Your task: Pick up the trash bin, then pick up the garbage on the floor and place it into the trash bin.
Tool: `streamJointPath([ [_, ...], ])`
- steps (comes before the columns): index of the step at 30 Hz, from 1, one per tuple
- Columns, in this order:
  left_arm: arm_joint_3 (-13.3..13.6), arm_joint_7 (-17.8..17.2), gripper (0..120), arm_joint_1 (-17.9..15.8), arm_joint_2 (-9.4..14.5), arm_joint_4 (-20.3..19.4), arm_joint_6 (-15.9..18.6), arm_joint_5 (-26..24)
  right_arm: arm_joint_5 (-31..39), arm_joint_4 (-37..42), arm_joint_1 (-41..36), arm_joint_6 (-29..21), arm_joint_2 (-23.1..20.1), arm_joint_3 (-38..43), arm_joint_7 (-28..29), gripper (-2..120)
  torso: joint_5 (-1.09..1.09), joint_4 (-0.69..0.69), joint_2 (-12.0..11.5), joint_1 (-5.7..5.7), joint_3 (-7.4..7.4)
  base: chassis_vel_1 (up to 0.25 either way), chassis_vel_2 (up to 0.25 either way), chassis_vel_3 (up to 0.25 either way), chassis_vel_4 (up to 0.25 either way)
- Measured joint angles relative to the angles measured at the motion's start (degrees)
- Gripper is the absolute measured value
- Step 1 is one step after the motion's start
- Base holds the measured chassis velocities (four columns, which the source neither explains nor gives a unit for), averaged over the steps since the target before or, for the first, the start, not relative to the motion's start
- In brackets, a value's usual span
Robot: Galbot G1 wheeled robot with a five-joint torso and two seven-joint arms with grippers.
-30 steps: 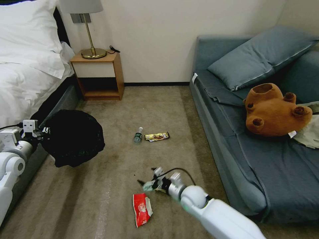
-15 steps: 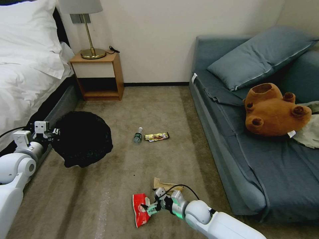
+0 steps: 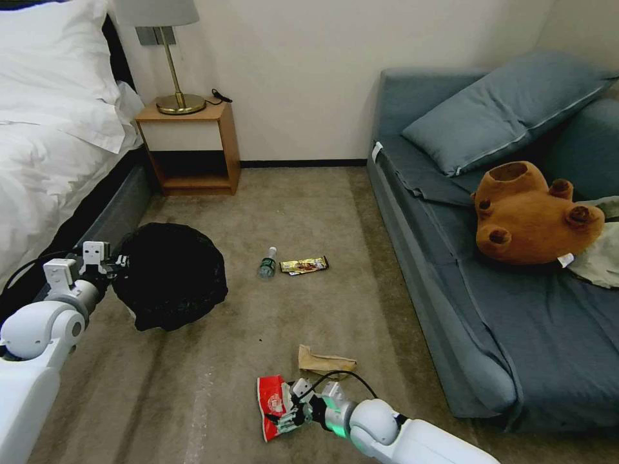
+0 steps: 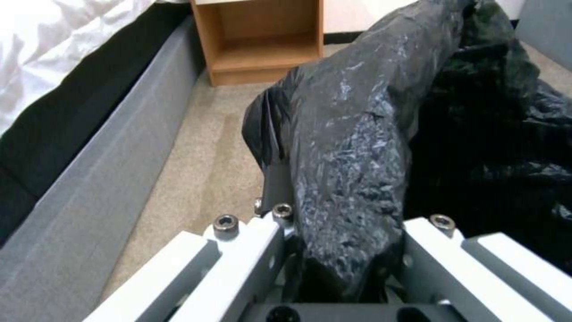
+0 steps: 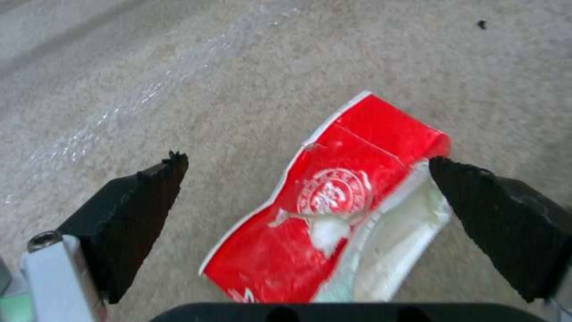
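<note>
Landmark = red-and-white snack packet (image 3: 276,406), flat on the carpet. Right hand (image 3: 288,412) is low over it, fingers spread wide with nothing between them. In the right wrist view the packet (image 5: 334,201) sits between the two black fingertips (image 5: 140,197); one tip is clear of it on bare carpet, the other is right at the packet's torn white edge, contact can't be confirmed. Key relation: the packet's long axis runs diagonally across the gap between the fingertips rather than square to it, so my read is that closing would catch it skewed, near one corner on the white-lined side. It's thin film lying flat, so the tips likely need to reach the carpet to pinch it, otherwise they may just slide it. The right arm is clearly the nearer one. Brown paper bag (image 3: 325,361) lies just beyond the packet, near but apart. Small clear bottle (image 3: 267,263) and gold-brown wrapper (image 3: 305,265) lie side by side well beyond the packet, toward the wall. Trash bin (image 3: 171,276) is well off to the packet's left, next to the bed, held clear of the floor; left hand (image 4: 334,250) is clamped on the bin's bag-covered rim.
</note>
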Motion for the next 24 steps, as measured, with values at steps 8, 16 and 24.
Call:
streamJointPath([
  [8, -3.75, 1.27, 5, 2.75, 0.01, -0.35, -0.95, 0.42, -0.64, -10.83, 2.77, 2.24, 5.72, -0.84, -0.74, 98, 0.00, 0.02, 0.00, 0.00, 0.00, 0.000, 0.000, 0.000, 0.000],
  [16, -4.95, 1.97, 5, 3.65, 0.28, -0.31, -1.43, 0.42, -1.73, -14.57, 2.59, 3.03, 7.39, 0.17, -1.22, 75, -0.01, 0.00, 0.00, 0.00, 0.00, 0.000, 0.000, 0.000, 0.000],
  [24, -4.89, 2.37, 5, 3.55, 0.77, -0.48, -1.58, 0.42, -2.15, -13.87, 2.07, 3.40, 6.79, 1.29, -0.30, 93, 0.00, 0.00, 0.00, 0.00, 0.00, 0.000, 0.000, 0.000, 0.000],
])
